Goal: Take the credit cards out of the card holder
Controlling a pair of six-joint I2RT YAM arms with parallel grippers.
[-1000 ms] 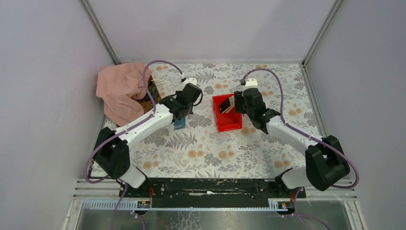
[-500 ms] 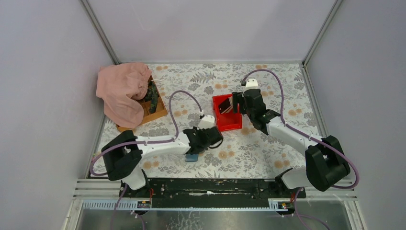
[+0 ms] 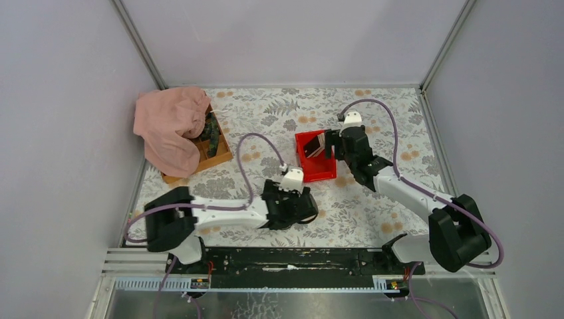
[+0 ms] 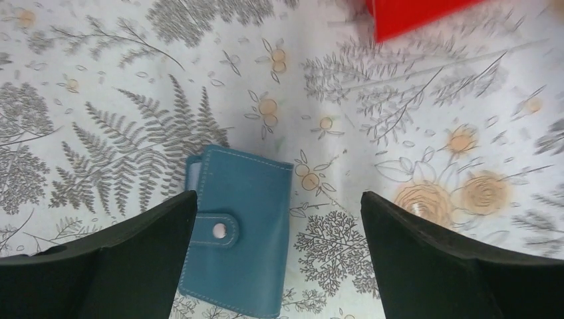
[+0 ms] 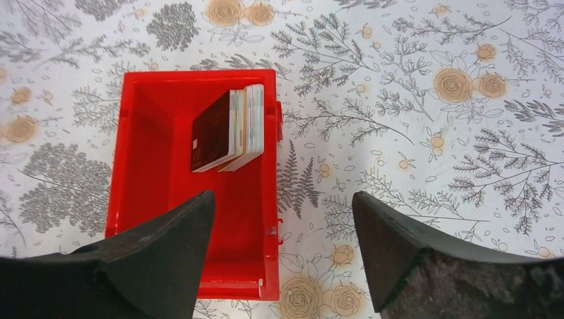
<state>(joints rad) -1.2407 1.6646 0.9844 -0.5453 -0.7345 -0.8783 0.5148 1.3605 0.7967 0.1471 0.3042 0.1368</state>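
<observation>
The blue card holder (image 4: 239, 232) lies flat and snapped shut on the floral tablecloth. It is free between the jaws of my left gripper (image 4: 279, 259), close to the left finger (image 4: 100, 266), and the jaws stand wide open. From above, the left gripper (image 3: 290, 209) hides the card holder. The credit cards (image 5: 229, 129), a dark one in front of white and tan ones, stand on edge against the right wall of the red bin (image 5: 159, 173). My right gripper (image 5: 282, 252) hovers open over the bin's back right corner, holding nothing. The top view shows the cards (image 3: 314, 147) beside the right gripper (image 3: 330, 149).
The red bin (image 3: 320, 174) stands mid-table, just beyond the left gripper. A pink cloth (image 3: 169, 123) drapes over a wooden tray (image 3: 219, 154) at the back left. Grey walls close in the table on three sides.
My left arm carried the card holder from the back left to the front middle, set it on the cloth and opened. The right arm stayed over the bin.
</observation>
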